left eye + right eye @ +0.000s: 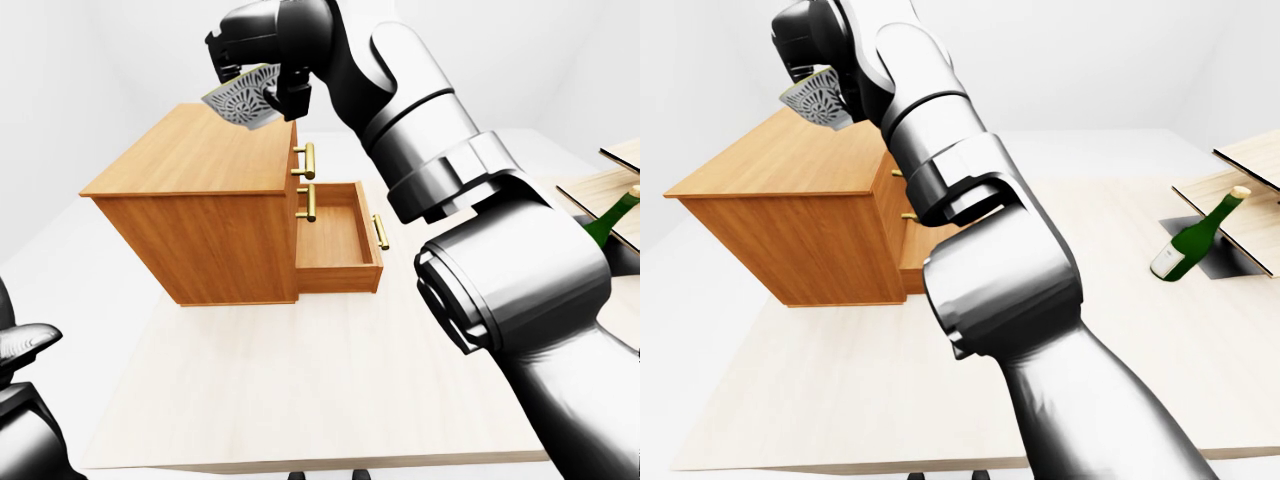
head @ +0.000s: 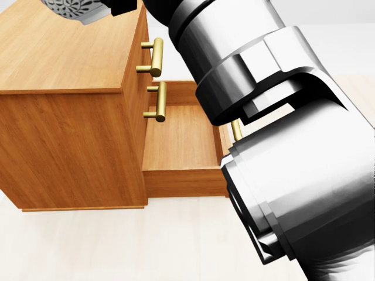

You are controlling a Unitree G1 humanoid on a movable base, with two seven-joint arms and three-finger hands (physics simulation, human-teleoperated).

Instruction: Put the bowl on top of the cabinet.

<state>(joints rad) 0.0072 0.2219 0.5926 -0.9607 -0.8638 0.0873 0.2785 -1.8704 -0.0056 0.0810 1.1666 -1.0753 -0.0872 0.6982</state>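
The bowl point(image 1: 240, 100), grey-white with a leaf pattern, hangs tilted just above the far right part of the wooden cabinet's top point(image 1: 190, 150). My right hand point(image 1: 268, 82) is shut on its rim, with the arm stretched out over the table. In the head view the bowl point(image 2: 73, 9) shows only at the top left edge, above the cabinet top point(image 2: 64, 52). The bowl point(image 1: 818, 102) does not seem to touch the wood. My left hand point(image 1: 22, 348) is a dark shape at the bottom left of the left-eye view; its fingers do not show clearly.
The cabinet's lower drawer point(image 1: 335, 240) stands pulled open, with brass handles point(image 1: 309, 160) above it. A green bottle point(image 1: 1190, 240) leans against wooden boards point(image 1: 1240, 190) at the table's right. My right arm point(image 2: 281, 164) fills the right half of the head view.
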